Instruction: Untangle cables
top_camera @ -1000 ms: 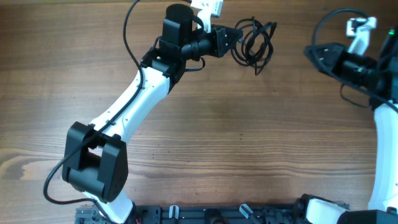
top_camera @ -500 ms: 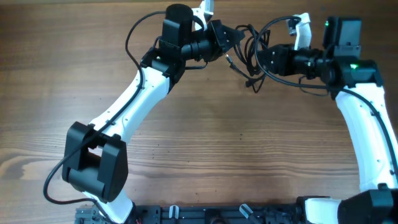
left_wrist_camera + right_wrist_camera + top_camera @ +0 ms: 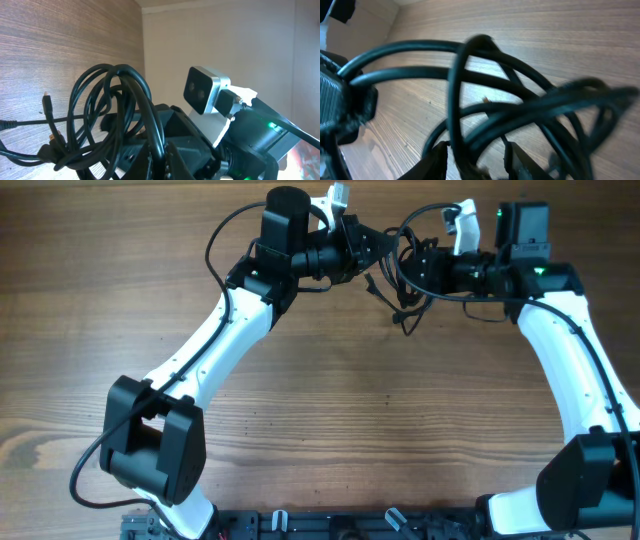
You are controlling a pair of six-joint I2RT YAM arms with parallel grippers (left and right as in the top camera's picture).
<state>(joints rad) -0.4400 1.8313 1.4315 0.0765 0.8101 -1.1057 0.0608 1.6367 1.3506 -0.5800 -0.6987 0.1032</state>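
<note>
My right gripper (image 3: 424,269) had its jaws hidden among the cables (image 3: 400,298) from overhead, its grip unreadable. At the cables' right side the loops blurred; beneath them, my fingers (image 3: 436,160) were cropped.

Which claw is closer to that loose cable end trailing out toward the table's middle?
Right. The loose end trails just beside the right gripper, at the cables; the left gripper grips their opposite side, farther off.
</note>
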